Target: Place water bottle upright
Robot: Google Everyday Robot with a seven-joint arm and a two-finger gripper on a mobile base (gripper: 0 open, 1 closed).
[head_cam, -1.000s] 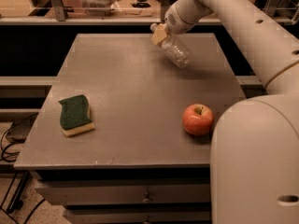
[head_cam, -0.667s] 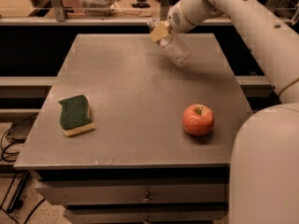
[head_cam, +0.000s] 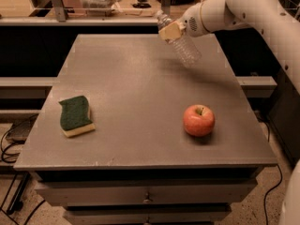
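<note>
The water bottle (head_cam: 183,46) is clear crinkled plastic. It hangs tilted above the far right part of the grey table (head_cam: 140,93), its neck up and to the left, its base down and to the right. My gripper (head_cam: 171,31) is shut on the bottle near its neck, with tan pads on either side. The white arm (head_cam: 243,8) reaches in from the upper right. The bottle's base is just above the table top.
A red apple (head_cam: 198,120) sits on the table at the front right. A green and yellow sponge (head_cam: 75,115) lies at the front left. A counter with clutter runs behind the table. Drawers are below the front edge.
The arm has drawn back to the right and out of the foreground. The bottle, still held, has moved slightly right and up and stays tilted.
</note>
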